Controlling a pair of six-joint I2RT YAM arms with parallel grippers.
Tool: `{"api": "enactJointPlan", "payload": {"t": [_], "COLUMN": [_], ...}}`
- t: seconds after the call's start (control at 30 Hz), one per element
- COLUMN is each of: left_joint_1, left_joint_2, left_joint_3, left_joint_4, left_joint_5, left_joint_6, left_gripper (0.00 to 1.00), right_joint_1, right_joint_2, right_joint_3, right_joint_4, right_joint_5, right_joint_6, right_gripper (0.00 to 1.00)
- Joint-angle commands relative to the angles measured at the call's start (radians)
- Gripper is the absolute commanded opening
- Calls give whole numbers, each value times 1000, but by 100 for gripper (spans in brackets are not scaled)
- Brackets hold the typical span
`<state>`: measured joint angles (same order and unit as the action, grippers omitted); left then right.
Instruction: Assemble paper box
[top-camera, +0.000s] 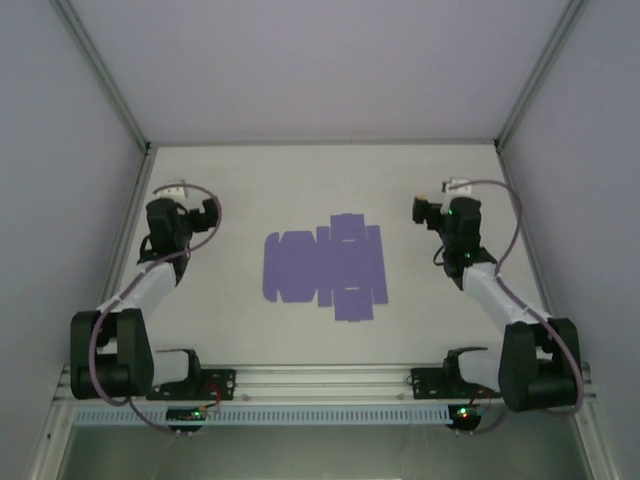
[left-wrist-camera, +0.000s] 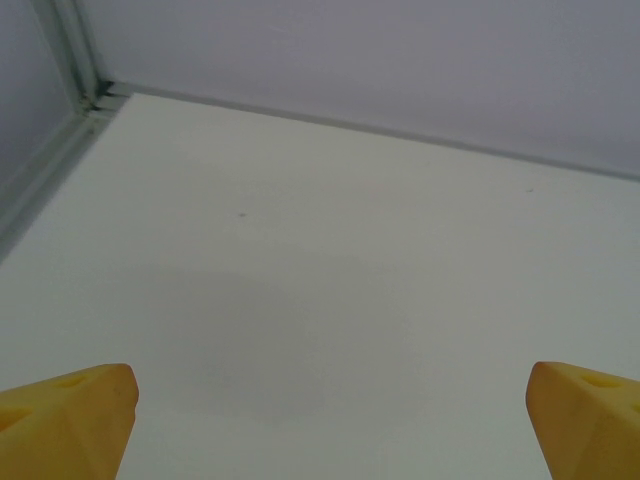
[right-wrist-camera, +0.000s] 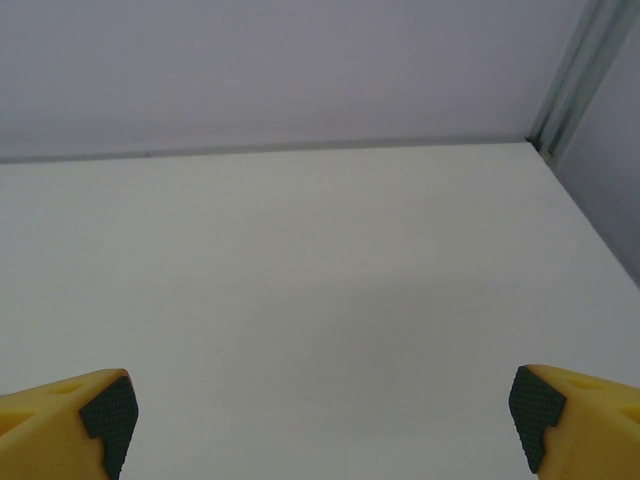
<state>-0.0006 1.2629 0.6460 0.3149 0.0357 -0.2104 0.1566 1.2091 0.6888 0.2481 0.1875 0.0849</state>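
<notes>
At the centre of the white table (top-camera: 250, 180) lies a flat, lilac-purple, die-cut paper box (top-camera: 325, 268), unfolded, with flaps around its edges. It looks light, thin and easily creased, probably best lifted by an outer flap. The left gripper (left-wrist-camera: 332, 405) and right gripper (right-wrist-camera: 320, 410), both spread wide, hang well apart from it.

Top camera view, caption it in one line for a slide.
Unfolded purple paper box lies flat between the open left gripper and right gripper.
</notes>
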Motion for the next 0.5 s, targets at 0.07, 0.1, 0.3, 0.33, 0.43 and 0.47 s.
{"api": "enactJointPlan", "payload": {"t": [0.07, 0.1, 0.3, 0.33, 0.43, 0.47], "left_joint_1": [-171, -208, -325, -325, -323, -323], "left_joint_2": [-20, -14, 58, 61, 62, 66], "left_joint_3": [12, 14, 63, 55, 26, 20], "left_joint_4": [-265, -284, -460, -459, -426, -405], "left_joint_5": [146, 145, 208, 226, 286, 319], "left_joint_6": [-197, -228, -328, -345, -389, -397], "left_gripper": [100, 100, 99, 100, 99, 100], "right_joint_1": [205, 231, 327, 329, 327, 325], "right_joint_2": [80, 116, 288, 305, 368, 389], "right_joint_3": [139, 150, 199, 199, 201, 201], "right_joint_4": [-473, -497, -564, -569, -604, -621], "right_joint_5": [0, -51, -322, -342, -394, -387], "right_joint_6": [286, 333, 421, 426, 423, 426], "right_gripper": [94, 92, 63, 58, 51, 50]}}
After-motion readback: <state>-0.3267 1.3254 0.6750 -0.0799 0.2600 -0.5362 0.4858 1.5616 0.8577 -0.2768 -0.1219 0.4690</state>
